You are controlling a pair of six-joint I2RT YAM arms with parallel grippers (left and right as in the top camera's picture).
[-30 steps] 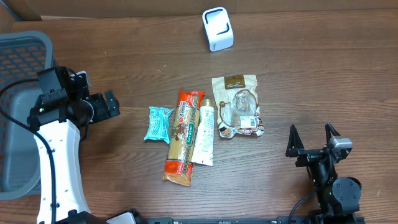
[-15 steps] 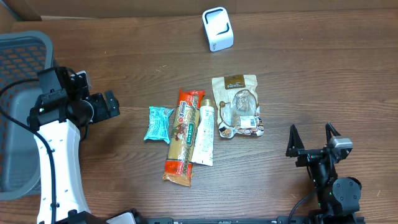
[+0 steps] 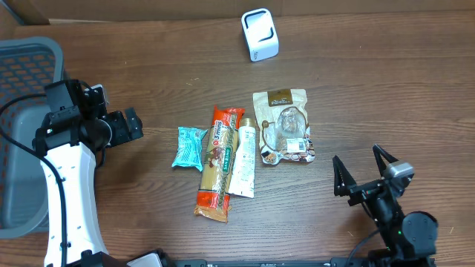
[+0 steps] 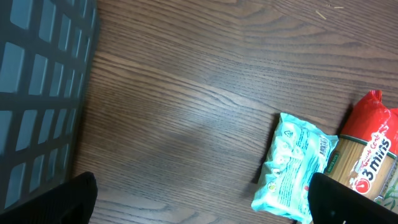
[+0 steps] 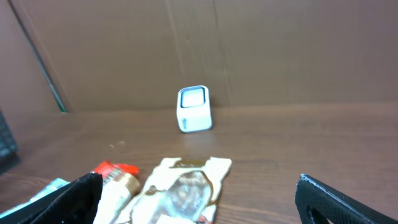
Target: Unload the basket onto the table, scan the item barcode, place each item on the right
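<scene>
The white barcode scanner (image 3: 260, 34) stands at the back of the table, also seen straight ahead as the scanner (image 5: 194, 109) in the right wrist view. Four items lie side by side mid-table: a teal packet (image 3: 188, 147), an orange-red pasta pack (image 3: 219, 163), a white tube (image 3: 243, 158) and a brown-and-white pouch (image 3: 283, 126). My left gripper (image 3: 122, 127) is open, left of the teal packet (image 4: 295, 171) and apart from it. My right gripper (image 3: 362, 178) is open and empty, low at the front right, facing the pouch (image 5: 186, 186).
A grey mesh basket (image 3: 22, 89) stands at the far left edge, right behind my left arm; its wall (image 4: 43, 93) fills the left of the left wrist view. A brown cardboard wall (image 5: 249, 50) rises behind the scanner.
My right gripper has shifted a little to the left and towards the front and turned towards the items. The left arm and the items have not moved.
</scene>
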